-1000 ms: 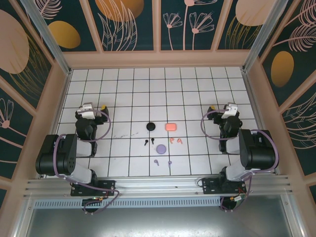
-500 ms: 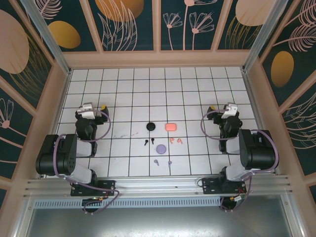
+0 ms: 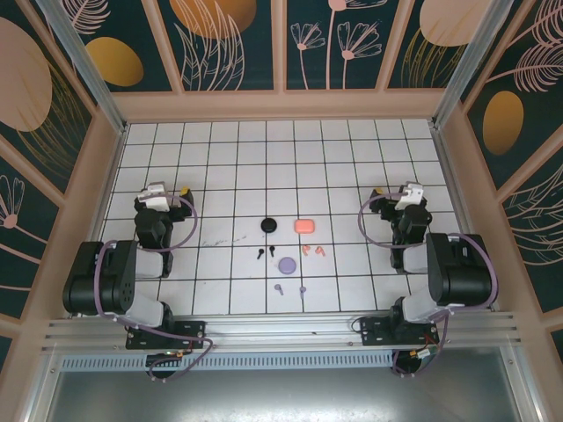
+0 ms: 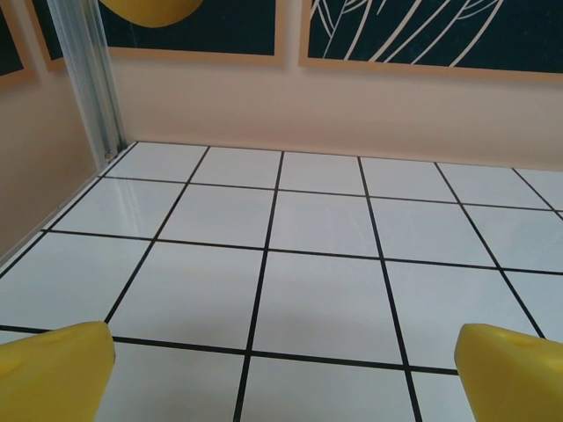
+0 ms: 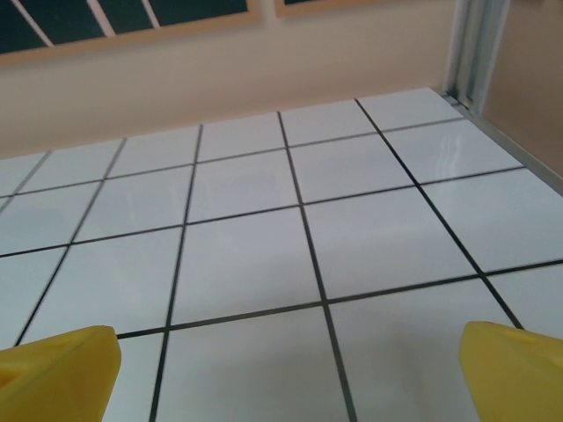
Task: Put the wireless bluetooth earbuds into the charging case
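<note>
- The worktop (image 3: 220,149) is a white grid of tiles inside a walled box, and it carries everything I have to deal with.
- My 2 arms sit folded back along the near edge, the left arm (image 3: 110,281) by the left edge and the right arm (image 3: 457,272) by the right edge. I judge this a rest pose that leaves the middle open to reach from either side.
- My left claw (image 4: 281,374) is spread wide and pinches nothing, with bare tile between its yellow fingertips (image 4: 53,369).
- My right claw (image 5: 286,374) is spread just as wide and holds nothing. Both claws point toward the far edge and are well apart from the task's things.
- The 3 charging cases lie around the middle of the worktop. The black case (image 3: 269,225) and the salmon-pink case (image 3: 304,226) lie side by side, and the lilac case (image 3: 287,263) is closer to the near edge (from above I cannot tell whether any lid is up).
- The 6 earbuds lie loose on the tiles, none of them in a case. The black pair (image 3: 259,254) is just on the near side of the black case. The salmon-pink pair (image 3: 313,251) is just on the near side of its own case. The lilac pair (image 3: 280,288) is closest to the near edge. Each pair sits by its matching colour, which I judge is meant to make the pairing plain. No insertion has started yet.
</note>
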{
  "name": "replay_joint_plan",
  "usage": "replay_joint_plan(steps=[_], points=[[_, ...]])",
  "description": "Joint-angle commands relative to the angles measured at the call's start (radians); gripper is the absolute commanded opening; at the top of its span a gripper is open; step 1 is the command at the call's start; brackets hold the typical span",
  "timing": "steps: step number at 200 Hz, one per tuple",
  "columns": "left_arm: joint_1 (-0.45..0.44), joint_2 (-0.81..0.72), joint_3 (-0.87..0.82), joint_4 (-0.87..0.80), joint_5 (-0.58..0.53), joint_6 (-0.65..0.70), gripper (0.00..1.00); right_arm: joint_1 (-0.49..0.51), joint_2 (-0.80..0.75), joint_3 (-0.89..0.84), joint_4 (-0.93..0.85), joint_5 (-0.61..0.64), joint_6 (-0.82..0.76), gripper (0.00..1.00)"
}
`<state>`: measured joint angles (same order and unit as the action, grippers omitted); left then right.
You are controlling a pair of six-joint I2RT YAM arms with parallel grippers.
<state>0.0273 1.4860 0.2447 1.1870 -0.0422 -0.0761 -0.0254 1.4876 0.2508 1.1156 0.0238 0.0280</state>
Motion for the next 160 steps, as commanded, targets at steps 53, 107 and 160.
replay_joint_plan(steps=[53, 107, 160], points=[[-0.001, -0.192, 0.251, -0.516, -0.010, -0.032, 0.99, 0.022, -0.309, 0.281, -0.760, 0.170, 0.378, 0.99], [-0.001, -0.273, 0.366, -0.707, 0.080, -0.346, 0.99, 0.064, -0.346, 0.362, -1.007, 0.010, 0.397, 0.94], [-0.017, -0.273, 0.424, -0.877, 0.251, -0.570, 0.99, 0.405, -0.350, 0.438, -1.331, 0.082, 0.470, 0.84]])
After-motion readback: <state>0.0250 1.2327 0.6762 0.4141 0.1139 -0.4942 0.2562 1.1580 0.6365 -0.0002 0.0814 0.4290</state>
